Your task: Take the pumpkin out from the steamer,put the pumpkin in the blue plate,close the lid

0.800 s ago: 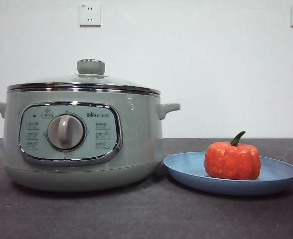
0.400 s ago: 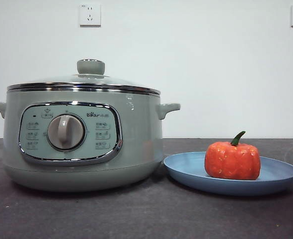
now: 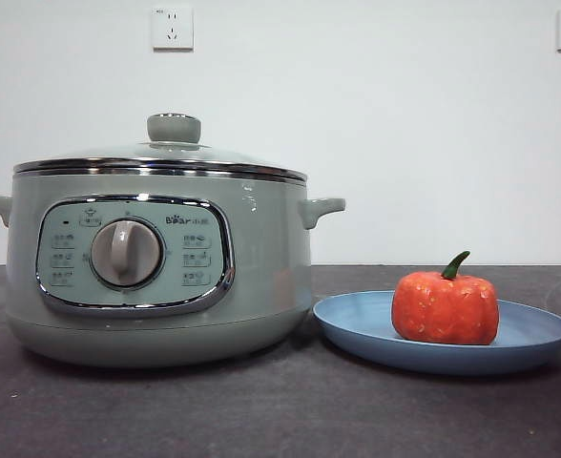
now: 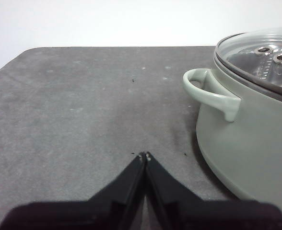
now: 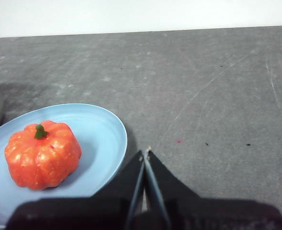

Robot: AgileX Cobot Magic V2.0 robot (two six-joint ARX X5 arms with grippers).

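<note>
the pumpkin [image 3: 445, 307] is seated in the blue plate [image 3: 538, 336], the lid [image 3: 161, 153] is closed on the steamer [image 3: 261, 277]; the task is judged finished. both the left claw [image 4: 144, 155] and right claw [image 5: 145, 152] are pressed closed, empty.

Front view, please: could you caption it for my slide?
Pumpkin resting in the blue plate beside the lidded steamer.
</note>
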